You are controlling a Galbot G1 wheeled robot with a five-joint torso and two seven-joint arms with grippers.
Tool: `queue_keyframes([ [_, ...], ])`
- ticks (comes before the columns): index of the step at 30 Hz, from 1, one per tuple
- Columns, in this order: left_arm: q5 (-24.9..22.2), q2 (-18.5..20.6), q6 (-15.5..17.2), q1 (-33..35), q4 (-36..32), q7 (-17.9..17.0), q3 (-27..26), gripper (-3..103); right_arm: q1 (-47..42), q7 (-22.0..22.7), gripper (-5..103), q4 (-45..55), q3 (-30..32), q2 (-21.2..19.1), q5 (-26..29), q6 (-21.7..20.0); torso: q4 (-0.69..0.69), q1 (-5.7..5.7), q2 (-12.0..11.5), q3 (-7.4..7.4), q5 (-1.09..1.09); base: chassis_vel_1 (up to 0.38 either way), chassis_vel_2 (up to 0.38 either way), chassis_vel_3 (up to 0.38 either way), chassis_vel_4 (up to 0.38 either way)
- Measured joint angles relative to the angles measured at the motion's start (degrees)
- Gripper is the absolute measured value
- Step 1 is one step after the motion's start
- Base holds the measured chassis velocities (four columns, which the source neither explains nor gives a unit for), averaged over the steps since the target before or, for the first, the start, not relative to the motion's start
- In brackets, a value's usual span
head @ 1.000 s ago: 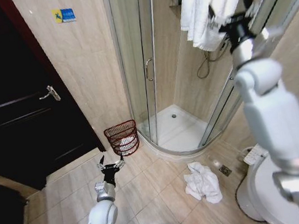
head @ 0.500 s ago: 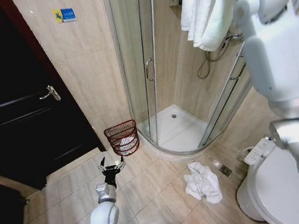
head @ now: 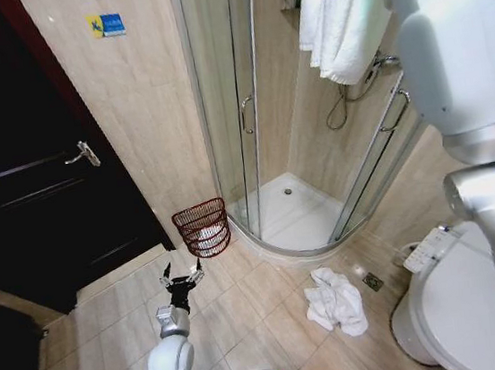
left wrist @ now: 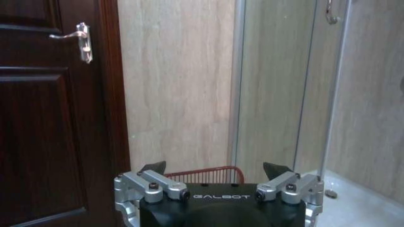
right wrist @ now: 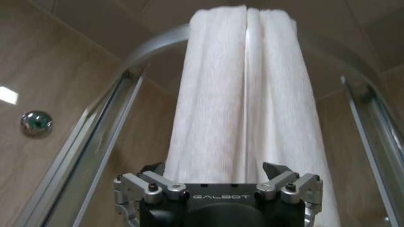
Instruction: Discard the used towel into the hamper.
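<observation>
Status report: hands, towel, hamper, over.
Left hand open, low before hamper. Right hand open, raised at hanging towel. Second towel crumpled on floor.

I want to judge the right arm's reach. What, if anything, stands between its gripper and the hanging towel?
Nothing visible does. The right gripper is open and raised close before the white towel draped over the shower rail, with a bare gap between them.

tiled floor (head: 244,307), hamper (head: 202,228), crumpled white towel (head: 336,300)
</observation>
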Motion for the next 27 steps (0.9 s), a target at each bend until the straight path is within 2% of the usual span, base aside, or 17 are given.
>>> queue_keyframes([
  [6, 0.17, -0.15, -1.47, -0.06, 2.2, 0.31, -0.06, 100, 4.52, 0.2, 100, -3.1, -1.8, 1.25, -0.27, -0.96, 0.0, 0.0, 0.0, 0.0, 0.0, 0.0, 0.0, 0.0, 0.0],
  [12, -0.63, -0.05, -2.23, -0.21, 2.83, 0.65, -0.16, 100, 10.87, 0.84, 100, -11.67, -3.12, 3.68, -1.59, -1.2, 0.0, 0.0, 0.0, 0.0, 0.0, 0.0, 0.0, 0.0, 0.0],
  [20, -0.72, 0.05, -2.71, -0.84, 3.72, 0.79, -0.19, 100, 12.08, 1.42, 101, -13.63, -3.4, 3.57, -0.27, -1.85, 0.0, 0.0, 0.0, 0.0, 0.0, 0.0, 0.0, 0.0, 0.0],
  [23, -0.55, 0.08, -2.94, -1.34, 4.29, 0.87, -0.12, 100, 10.35, 0.64, 88, -12.09, -3.51, 2.69, 0.93, -1.81, -0.01, 0.0, 0.0, 0.0, 0.02, 0.0, 0.0, 0.0, 0.0],
  [25, -0.55, 0.08, -2.94, -1.37, 4.31, 0.87, -0.12, 100, 10.25, 0.61, 88, -11.99, -3.51, 2.67, 0.99, -1.8, -0.01, 0.0, 0.0, 0.0, 0.02, 0.0, 0.0, 0.0, 0.0],
  [26, -0.54, 0.06, -2.94, -1.61, 4.44, 0.88, -0.09, 100, 9.45, 0.51, 77, -11.04, -3.48, 2.52, 1.52, -1.78, -0.01, 0.0, 0.0, 0.0, 0.02, 0.0, 0.0, 0.0, 0.0],
  [27, -0.52, 0.04, -2.94, -1.73, 4.56, 0.88, -0.09, 100, 9.08, 0.51, 72, -10.6, -3.45, 2.5, 1.71, -1.76, 0.0, 0.0, 0.0, 0.0, 0.01, 0.0, 0.0, 0.0, 0.0],
])
